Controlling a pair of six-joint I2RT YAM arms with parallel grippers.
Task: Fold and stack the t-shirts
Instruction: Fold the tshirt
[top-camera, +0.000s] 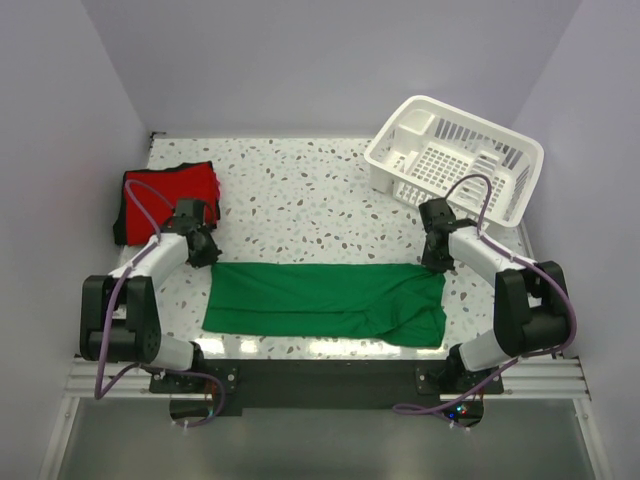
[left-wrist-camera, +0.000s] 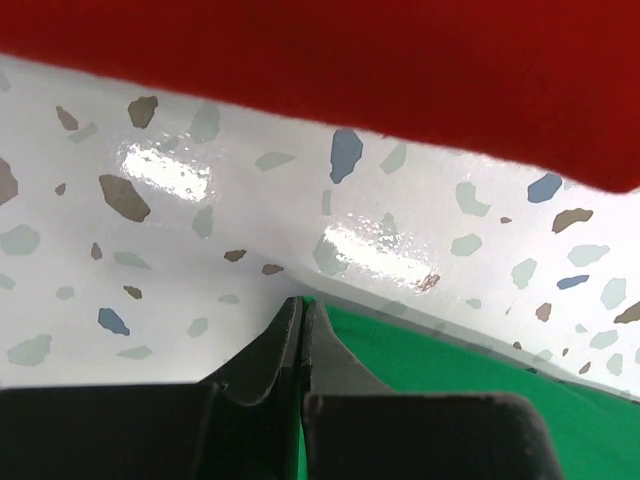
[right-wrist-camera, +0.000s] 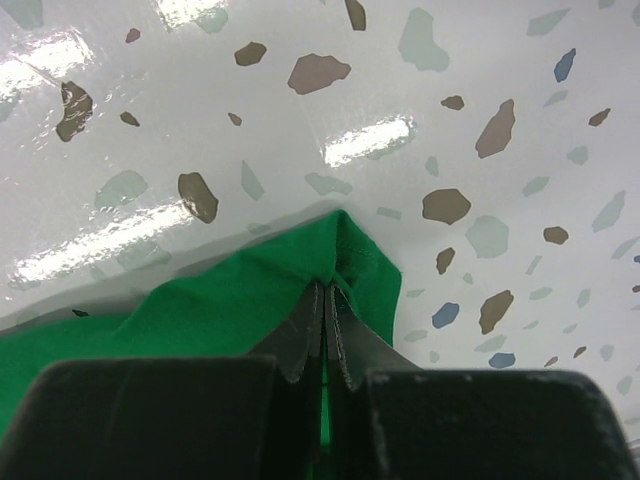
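Observation:
The green t-shirt (top-camera: 325, 298) lies folded into a long band across the near middle of the table. My left gripper (top-camera: 208, 256) is shut on its far left corner (left-wrist-camera: 420, 350). My right gripper (top-camera: 437, 262) is shut on its far right corner (right-wrist-camera: 330, 255), which bunches up at the fingertips. The red t-shirt (top-camera: 168, 198) lies folded at the far left, just beyond my left gripper; it fills the top of the left wrist view (left-wrist-camera: 330, 70).
A white slatted basket (top-camera: 455, 160) stands at the far right, just beyond my right arm. The speckled tabletop (top-camera: 310, 195) stretches between the red shirt and the basket. Grey walls close in on three sides.

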